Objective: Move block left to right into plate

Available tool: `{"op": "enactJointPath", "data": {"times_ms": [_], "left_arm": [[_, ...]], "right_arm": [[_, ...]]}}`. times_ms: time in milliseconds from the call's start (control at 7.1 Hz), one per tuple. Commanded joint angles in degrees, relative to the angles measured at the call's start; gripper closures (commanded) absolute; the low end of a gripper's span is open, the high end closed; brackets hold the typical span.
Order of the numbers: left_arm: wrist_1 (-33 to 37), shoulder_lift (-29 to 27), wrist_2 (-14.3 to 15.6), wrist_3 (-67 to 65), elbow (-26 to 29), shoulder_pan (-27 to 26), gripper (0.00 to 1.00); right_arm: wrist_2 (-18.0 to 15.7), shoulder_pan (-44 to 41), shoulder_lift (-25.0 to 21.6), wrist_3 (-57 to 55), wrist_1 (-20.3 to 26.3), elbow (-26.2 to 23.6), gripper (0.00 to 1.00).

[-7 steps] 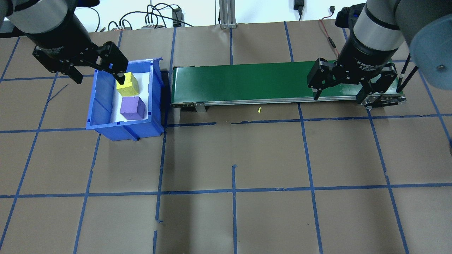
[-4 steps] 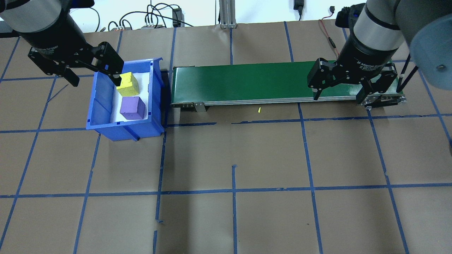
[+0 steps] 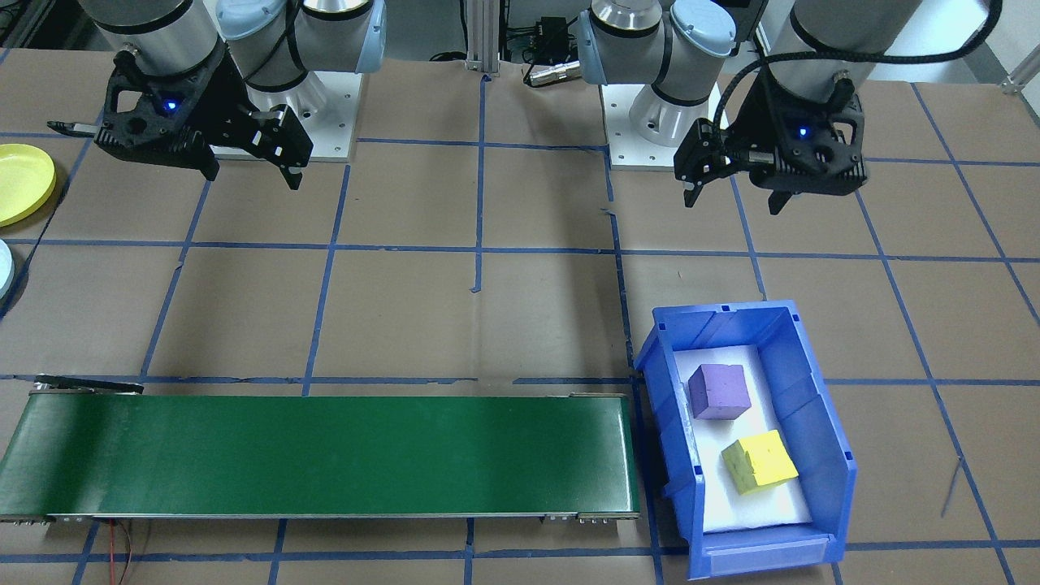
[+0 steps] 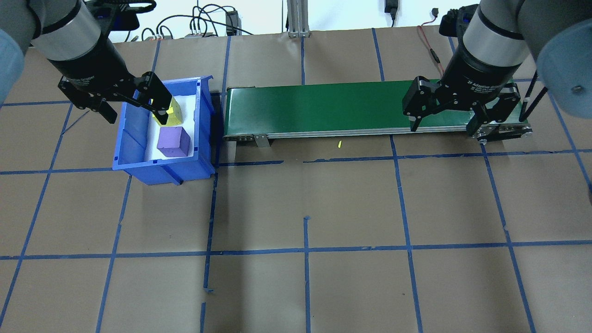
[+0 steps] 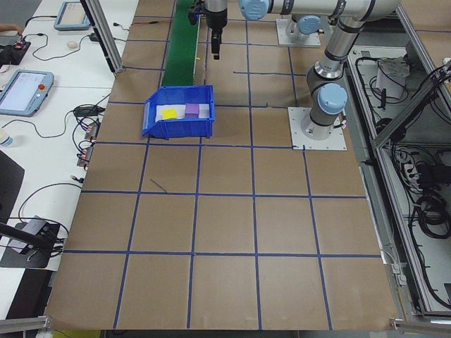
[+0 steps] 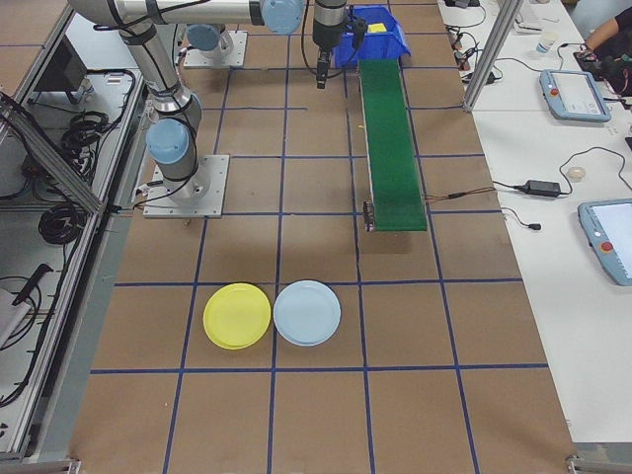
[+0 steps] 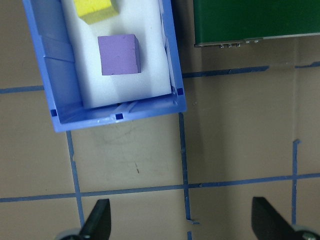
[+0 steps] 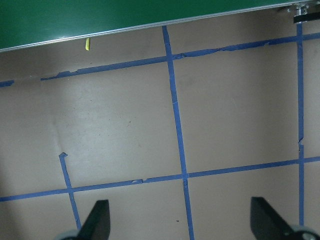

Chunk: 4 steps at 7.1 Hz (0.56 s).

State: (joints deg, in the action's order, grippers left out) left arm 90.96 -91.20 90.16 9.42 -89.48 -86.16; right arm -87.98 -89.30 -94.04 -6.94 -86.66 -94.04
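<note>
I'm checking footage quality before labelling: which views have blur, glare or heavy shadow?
Overhead: sharp, but soft dark shadow bands fall across the paper-covered table and the belt has a dim patch. Left wrist: the purple block is crisp, the fingers slightly soft. Side views: no glare, blocks tiny.

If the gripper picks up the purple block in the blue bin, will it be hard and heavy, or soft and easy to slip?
The purple block looks matte, with slightly rounded edges, like foam, so it is probably light and gives a little under the fingers. Its flat faces suggest it will not roll, and the dull surface should grip rather than slip. It lies apart from the yellow block in the blue bin.
</note>
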Motion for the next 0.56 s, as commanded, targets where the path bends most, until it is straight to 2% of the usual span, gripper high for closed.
{"op": "enactJointPath", "data": {"times_ms": [0,141,282,423], "left_arm": [[-12.2,-11.0,0.3,3.2,0.6,0.7,0.0],[-18.0,-14.1,0.5,3.7,0.4,2.6,0.0],[-18.7,-15.7,0.0,4.6,-1.1,6.3,0.0],[-18.9,-16.3,-0.7,7.2,-2.3,7.9,0.0]], "right_arm": [[0.1,0.0,0.0,0.0,0.0,0.0,0.0],[0.1,0.0,0.0,0.0,0.0,-0.1,0.0],[0.1,0.0,0.0,0.0,0.0,-0.1,0.0],[0.1,0.0,0.0,0.0,0.0,-0.1,0.0]]}}
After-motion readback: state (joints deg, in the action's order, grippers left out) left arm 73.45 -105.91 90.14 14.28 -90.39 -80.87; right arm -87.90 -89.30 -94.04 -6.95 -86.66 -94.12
